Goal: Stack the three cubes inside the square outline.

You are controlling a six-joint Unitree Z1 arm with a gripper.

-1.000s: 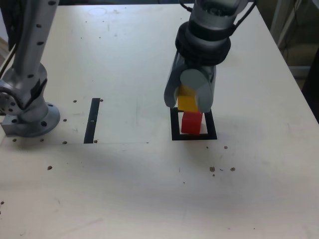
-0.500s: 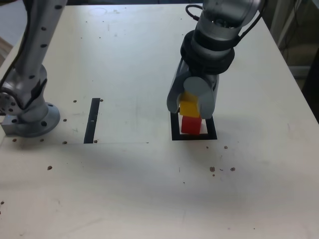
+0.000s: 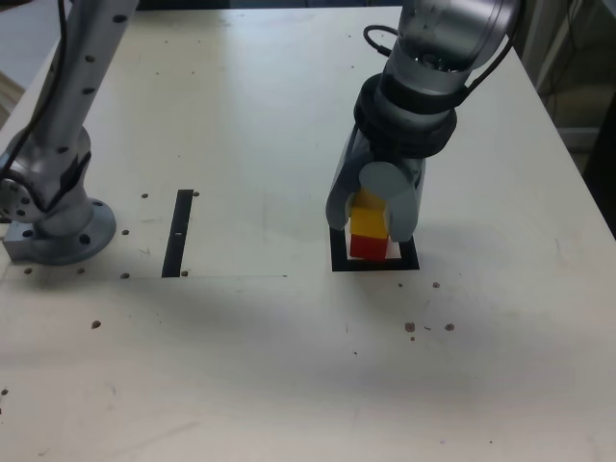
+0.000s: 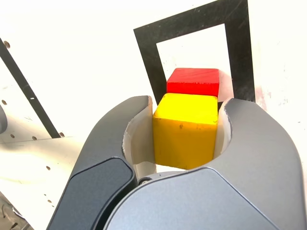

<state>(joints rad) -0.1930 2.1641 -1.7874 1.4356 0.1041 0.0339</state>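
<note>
The exterior view is evenly and fairly brightly lit, though a soft, grainy look is seen throughout. A broad, faint shadow is cast across the table [image 3: 289, 385] from about 9 o'clock towards 3 o'clock, and a tighter one is thrown beside the gripper [image 3: 371, 217] at 3 o'clock. In the wrist view the pale table surface is overexposed almost to white. The yellow cube [image 4: 186, 129] is rendered sharply, while the gripper's near housing is slightly blurred.

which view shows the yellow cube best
The wrist view: the yellow cube fills the middle, clamped between both jaws just above the red cube. In the exterior view the yellow cube is small and partly hidden behind the gripper.
</note>
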